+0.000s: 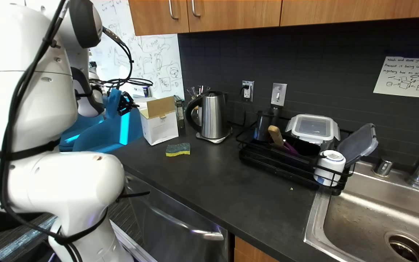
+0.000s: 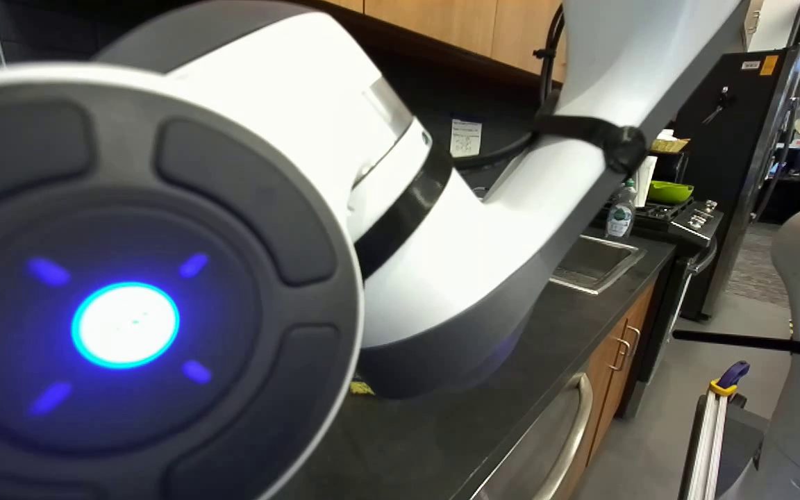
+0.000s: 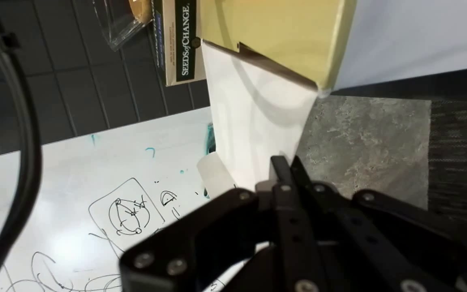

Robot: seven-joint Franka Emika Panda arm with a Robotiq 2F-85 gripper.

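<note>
One gripper point(image 3: 288, 159), two fingers point(image 3: 282, 169) together, hangs near one white box point(image 1: 160, 129).

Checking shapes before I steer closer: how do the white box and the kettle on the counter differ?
The white box has flat sides and straight edges; the kettle is rounded. The white box looks like matte cardboard, while the kettle is shiny metal. The white box has a tan flap standing up; the kettle has a black handle at its side. Both stand upright.
</note>
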